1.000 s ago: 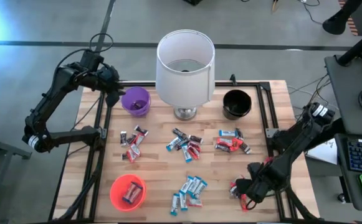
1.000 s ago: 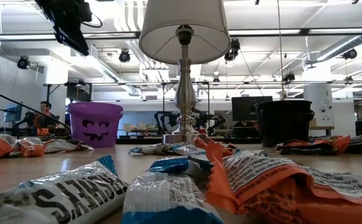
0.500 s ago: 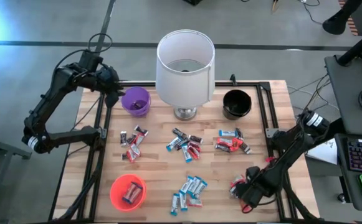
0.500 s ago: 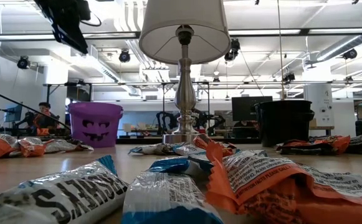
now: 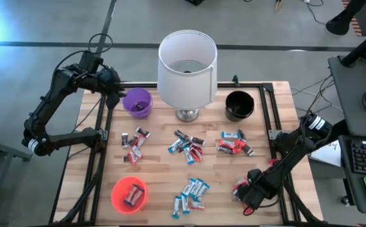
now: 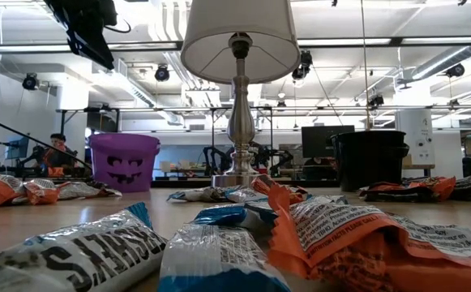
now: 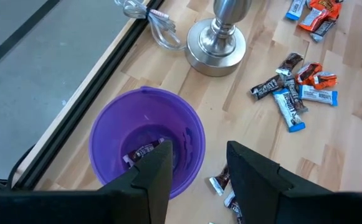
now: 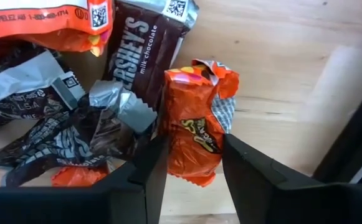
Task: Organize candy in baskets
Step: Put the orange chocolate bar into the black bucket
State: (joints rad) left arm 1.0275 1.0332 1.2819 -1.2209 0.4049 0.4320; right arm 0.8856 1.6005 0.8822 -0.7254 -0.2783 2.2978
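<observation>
Candy lies in several small heaps on the wooden table (image 5: 157,170). My right gripper (image 8: 196,177) is open and points down over the near-right heap (image 5: 239,187). Its fingers stand on either side of an orange-wrapped candy (image 8: 196,134) that lies flat on the table beside a brown bar (image 8: 144,43). My left gripper (image 7: 196,168) hangs open above the purple basket (image 7: 146,140), which holds a dark candy (image 7: 140,152). The black basket (image 5: 239,104) stands at the far right. The orange-red basket (image 5: 129,194), at the near left, has candy in it. My right gripper comes from above, its fingers (image 8: 149,180) close beside the two long sides of the orange candy (image 8: 174,155), lying along it. I cannot tell whether they touch the wrapper. The candy rests flat on the table.
A lamp with a big white shade (image 5: 187,63) stands on a metal base (image 7: 217,46) at the far middle, between the purple and black baskets. A black frame rail (image 8: 355,155) runs close to the right gripper at the table's right edge. A person sits far behind the table (image 6: 54,150).
My right gripper has sunk toward the near-right heap of candy and tipped a little more downward. The left arm and the candy have kept still.
</observation>
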